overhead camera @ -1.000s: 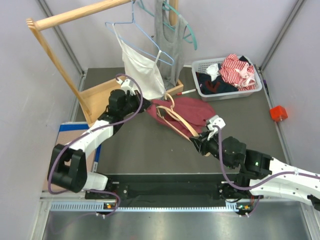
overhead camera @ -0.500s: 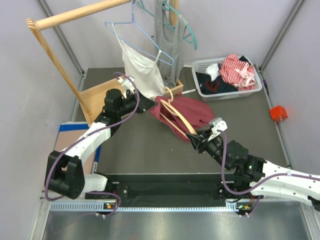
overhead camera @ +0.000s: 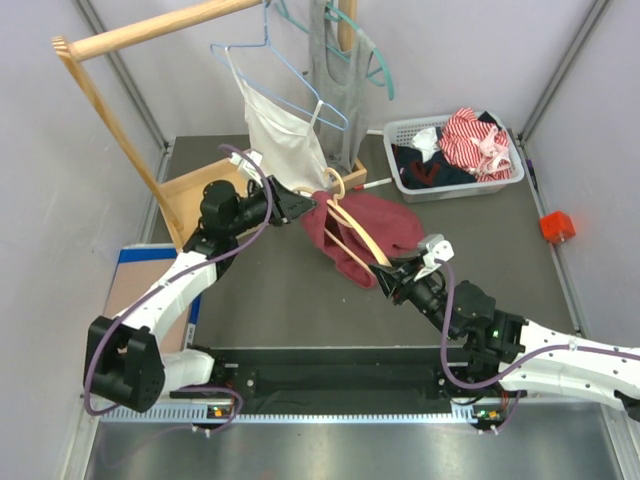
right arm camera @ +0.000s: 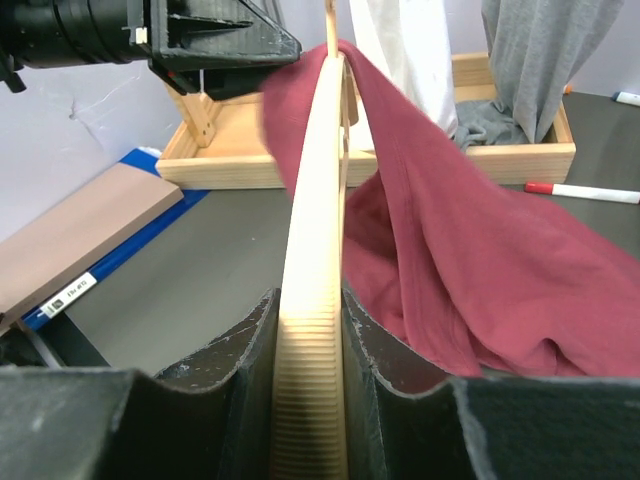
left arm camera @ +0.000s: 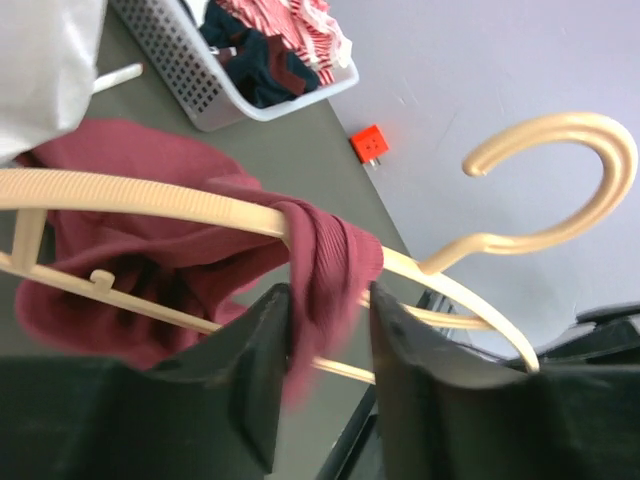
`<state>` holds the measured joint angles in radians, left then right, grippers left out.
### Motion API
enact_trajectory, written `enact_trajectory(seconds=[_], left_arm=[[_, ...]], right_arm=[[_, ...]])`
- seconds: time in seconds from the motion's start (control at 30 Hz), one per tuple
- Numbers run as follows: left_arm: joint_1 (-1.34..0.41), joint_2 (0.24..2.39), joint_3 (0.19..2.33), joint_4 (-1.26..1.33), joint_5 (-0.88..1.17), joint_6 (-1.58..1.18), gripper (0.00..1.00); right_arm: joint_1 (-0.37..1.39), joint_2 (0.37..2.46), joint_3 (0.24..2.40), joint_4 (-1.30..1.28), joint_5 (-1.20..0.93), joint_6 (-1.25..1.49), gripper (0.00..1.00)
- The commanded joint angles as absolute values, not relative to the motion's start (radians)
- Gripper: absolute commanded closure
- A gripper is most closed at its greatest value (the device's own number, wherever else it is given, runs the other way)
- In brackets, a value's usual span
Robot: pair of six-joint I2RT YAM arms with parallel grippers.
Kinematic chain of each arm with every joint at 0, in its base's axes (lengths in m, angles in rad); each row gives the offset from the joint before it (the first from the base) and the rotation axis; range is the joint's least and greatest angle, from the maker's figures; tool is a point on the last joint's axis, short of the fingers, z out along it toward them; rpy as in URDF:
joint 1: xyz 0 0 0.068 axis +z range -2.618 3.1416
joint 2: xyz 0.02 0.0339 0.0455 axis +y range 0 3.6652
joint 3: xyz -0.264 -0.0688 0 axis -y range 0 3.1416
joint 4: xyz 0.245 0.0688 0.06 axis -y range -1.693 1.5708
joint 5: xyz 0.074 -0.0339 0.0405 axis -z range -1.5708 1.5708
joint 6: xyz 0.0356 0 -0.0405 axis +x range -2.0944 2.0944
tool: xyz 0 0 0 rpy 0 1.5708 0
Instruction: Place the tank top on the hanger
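Left pincer [left arm camera: 330, 310] eased open — hanger [overhead camera: 352, 238] lifted higher.

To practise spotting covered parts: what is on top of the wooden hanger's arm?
A strap of the maroon tank top lies draped over the hanger arm. The stretch of arm under that strap is covered.

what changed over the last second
The left gripper moved up, with the tank top strap lying over the hanger arm. Its jaws have loosened around the strap; whether it still grips is unclear. The right gripper turned slightly with the hanger, and the tank top still hangs from it. The right gripper stays shut on the hanger; the basket and white camisole did not move.
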<state>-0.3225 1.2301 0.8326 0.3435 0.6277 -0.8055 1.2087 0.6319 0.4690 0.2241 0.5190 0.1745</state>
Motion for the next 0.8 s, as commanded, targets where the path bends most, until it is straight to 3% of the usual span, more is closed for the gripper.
enact_trajectory(seconds=[0.0,0.07,0.17,0.43,0.77], left_arm=[[-0.319,1.166,0.834,0.249,0.519,-0.703,0.45],[-0.319,1.134,0.841,0.215,0.488,-0.674,0.28],[-0.319,1.092,0.851,0.167,0.434,-0.608,0.19],[-0.359,1.011,0.816,0.196,0.405,-0.499,0.25],[-0.583,1.060,0.853,0.256,0.247,-0.361,0.20]], right_arm=[[1.207,0.615,0.477,0.314,0.512,0.169,1.00],[1.207,0.614,0.477,0.311,0.512,0.170,1.00],[1.209,0.614,0.477,0.313,0.511,0.170,1.00],[1.209,0.653,0.468,0.373,0.502,0.172,1.00],[1.209,0.699,0.459,0.445,0.474,0.193,1.00]])
